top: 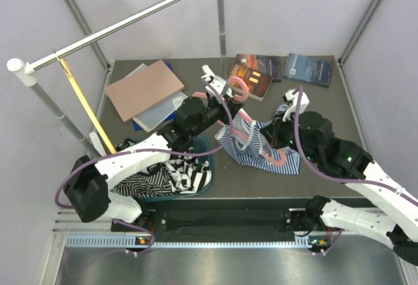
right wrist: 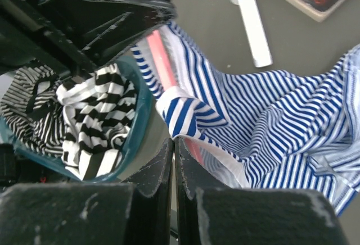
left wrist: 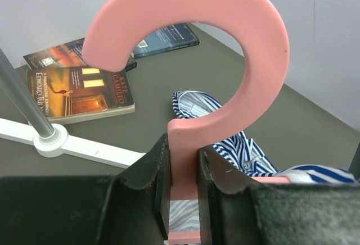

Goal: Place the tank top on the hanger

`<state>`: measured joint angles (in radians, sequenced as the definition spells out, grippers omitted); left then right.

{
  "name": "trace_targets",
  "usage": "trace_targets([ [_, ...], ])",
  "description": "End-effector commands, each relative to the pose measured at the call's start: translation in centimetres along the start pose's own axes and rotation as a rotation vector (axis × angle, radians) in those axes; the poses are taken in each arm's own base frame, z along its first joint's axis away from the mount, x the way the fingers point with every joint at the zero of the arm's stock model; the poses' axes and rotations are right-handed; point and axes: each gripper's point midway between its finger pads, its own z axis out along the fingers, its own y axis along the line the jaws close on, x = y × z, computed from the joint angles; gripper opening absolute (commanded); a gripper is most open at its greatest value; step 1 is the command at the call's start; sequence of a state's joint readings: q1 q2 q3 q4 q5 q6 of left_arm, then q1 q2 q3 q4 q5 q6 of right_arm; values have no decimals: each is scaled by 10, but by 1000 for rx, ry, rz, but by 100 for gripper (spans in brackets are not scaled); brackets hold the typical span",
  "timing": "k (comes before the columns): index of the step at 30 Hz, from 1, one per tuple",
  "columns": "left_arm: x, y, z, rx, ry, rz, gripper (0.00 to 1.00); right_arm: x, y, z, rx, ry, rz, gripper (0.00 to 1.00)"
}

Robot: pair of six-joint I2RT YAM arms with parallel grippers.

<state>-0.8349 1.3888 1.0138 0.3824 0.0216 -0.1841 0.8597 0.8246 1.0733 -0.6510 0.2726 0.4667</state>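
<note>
The pink hanger (left wrist: 247, 42) is held upright by its neck in my shut left gripper (left wrist: 183, 163), its hook (top: 239, 87) pointing up near the table's back middle. The blue-and-white striped tank top (top: 251, 142) hangs bunched below the hanger, spread onto the table; a pink hanger arm (top: 282, 158) shows through it. In the right wrist view the tank top (right wrist: 270, 121) drapes over a pink arm (right wrist: 160, 59). My right gripper (right wrist: 174, 143) is shut, with the top's folded hem at its fingertips. It sits at the top's right side (top: 275, 129).
A teal basket (top: 208, 169) with bold black-and-white striped garments (right wrist: 93, 116) stands left of the tank top. Books (top: 258, 76) lie at the back. A clothes rail (top: 130, 20) with a yellow hanger (top: 85, 105) crosses the back left; its white foot (left wrist: 84, 146) is near.
</note>
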Motion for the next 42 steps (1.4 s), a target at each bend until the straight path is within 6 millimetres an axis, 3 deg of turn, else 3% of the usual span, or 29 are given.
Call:
trace_targets([
  [1,-27,-8,-1,27,-72,37,0,-13,23,9,-106,-20,-34,0],
  [3,-27,-7,-2,22,-67,56,0,-10,21,10,-100,-4,-42,6],
  [7,-15,1,-3,2,-19,112,0,-11,18,0,-100,2,-70,64],
  [11,-7,5,-6,-10,11,130,0,-15,12,-17,-97,-12,-97,83],
  [15,-6,-2,-9,31,19,128,0,-5,-1,-26,-65,13,-140,86],
  [24,-11,0,-15,12,15,133,0,50,-8,-23,-101,145,-129,83],
  [34,-21,3,-16,-5,-2,144,0,71,-8,-28,-147,187,-114,76],
  [42,-23,-12,-23,74,-4,139,0,69,-11,-11,-117,168,-170,70],
])
